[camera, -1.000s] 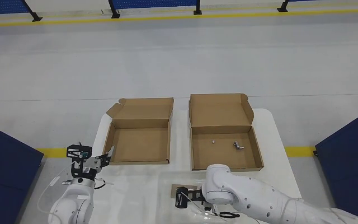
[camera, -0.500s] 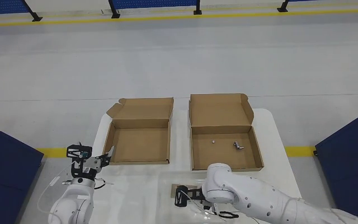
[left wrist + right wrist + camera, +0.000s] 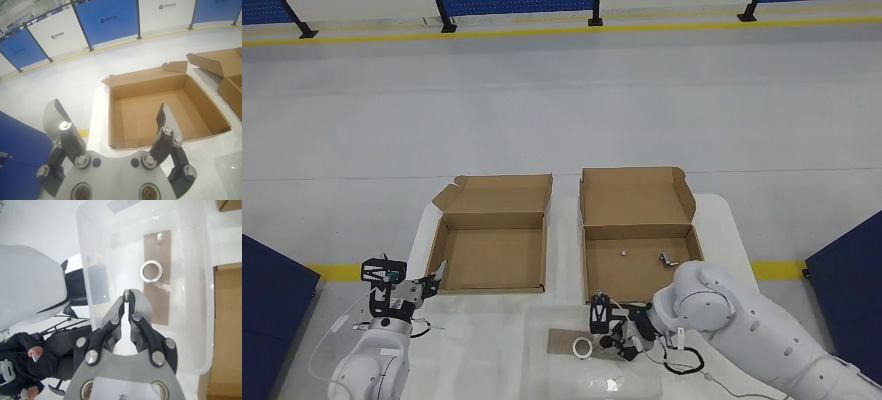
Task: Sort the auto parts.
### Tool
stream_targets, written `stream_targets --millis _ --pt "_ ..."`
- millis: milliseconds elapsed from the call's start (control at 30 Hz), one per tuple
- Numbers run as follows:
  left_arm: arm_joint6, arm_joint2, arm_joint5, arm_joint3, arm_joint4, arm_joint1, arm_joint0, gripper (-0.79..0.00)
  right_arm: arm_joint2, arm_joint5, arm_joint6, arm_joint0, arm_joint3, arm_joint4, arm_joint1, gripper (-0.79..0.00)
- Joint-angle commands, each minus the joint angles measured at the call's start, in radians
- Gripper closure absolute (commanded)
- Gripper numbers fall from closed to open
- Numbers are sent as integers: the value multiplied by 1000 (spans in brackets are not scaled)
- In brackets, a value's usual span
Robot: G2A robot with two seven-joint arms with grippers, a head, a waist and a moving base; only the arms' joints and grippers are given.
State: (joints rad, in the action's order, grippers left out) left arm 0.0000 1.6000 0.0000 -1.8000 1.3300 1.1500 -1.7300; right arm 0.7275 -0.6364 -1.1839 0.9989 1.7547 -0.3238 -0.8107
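My right gripper (image 3: 126,298) is shut on a small metal bolt (image 3: 126,295) held at its fingertips, above a clear plastic bin (image 3: 191,344). In the bin a silver ring (image 3: 151,271) lies on a brown patch, just beyond the fingertips. From above, the right gripper (image 3: 608,338) hangs beside the ring (image 3: 583,347), in front of the right cardboard box (image 3: 590,275). That box holds two small metal parts (image 3: 669,260). My left gripper (image 3: 111,113) stands open and holds nothing, in front of the empty left box (image 3: 189,140).
Both boxes (image 3: 492,290) sit side by side with their lids folded back, toward the far side of the white table (image 3: 562,260). The clear bin (image 3: 542,325) lies at the table's front. Blue panels (image 3: 272,300) stand on either side of the table.
My right arm has swung to the right and its gripper has shifted toward the right box, uncovering the ring in the bin. The left arm has not moved.
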Motion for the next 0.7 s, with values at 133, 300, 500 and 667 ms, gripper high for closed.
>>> stream_targets --millis 133,300,500,667 --pt "0 0 0 0 0 0 0 -785 7 -63 64 15 -27 97 52 0" --pt "0 0 0 0 0 0 0 -785 7 -63 64 15 -27 97 52 0" --pt "0 0 0 0 0 0 0 -785 14 -89 96 26 -26 114 53 0" --pt "0 0 0 0 0 0 0 -785 35 -192 192 43 -48 245 86 0"
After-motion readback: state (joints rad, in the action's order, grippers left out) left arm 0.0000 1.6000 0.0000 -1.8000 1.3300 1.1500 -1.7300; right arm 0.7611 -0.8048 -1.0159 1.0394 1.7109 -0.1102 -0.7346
